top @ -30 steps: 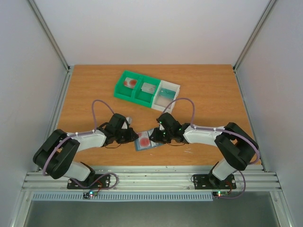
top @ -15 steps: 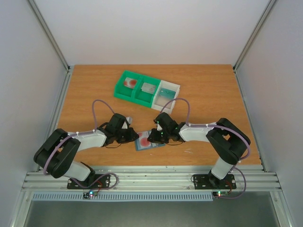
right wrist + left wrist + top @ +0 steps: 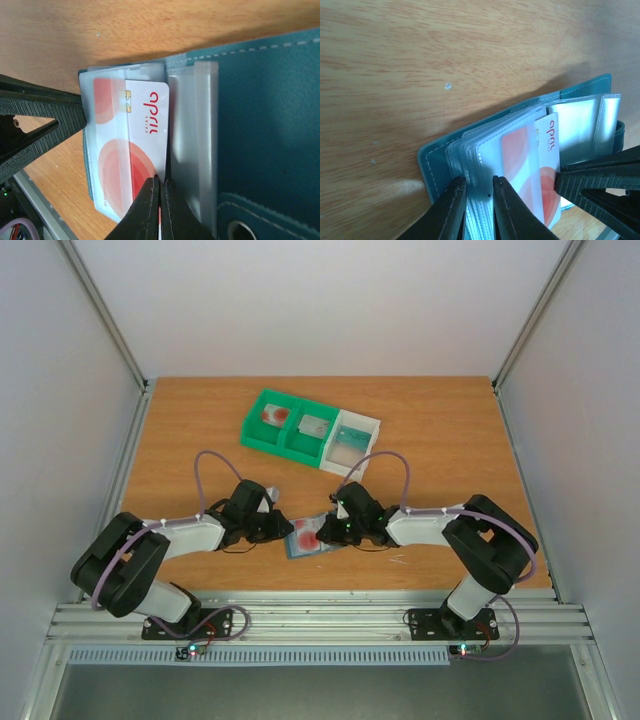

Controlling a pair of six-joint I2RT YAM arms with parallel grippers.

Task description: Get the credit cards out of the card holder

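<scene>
The dark teal card holder lies open on the table between both grippers. A white credit card with red marks sticks partly out of a clear sleeve. My left gripper is shut on the stack of sleeves at the holder's left edge, jaws a sleeve-stack apart. My right gripper is shut on the card's free long edge, fingertips pressed together over it. The holder's teal cover lies flat to the right. The card also shows in the left wrist view.
A green-and-white bin tray stands at the back middle. It holds a white-red card, a grey card and a teal card, one per compartment. Metal rails run along the near edge.
My right gripper moved left onto the card, then shifted slightly back right; its elbow swung. The left arm has stayed still on the holder.
</scene>
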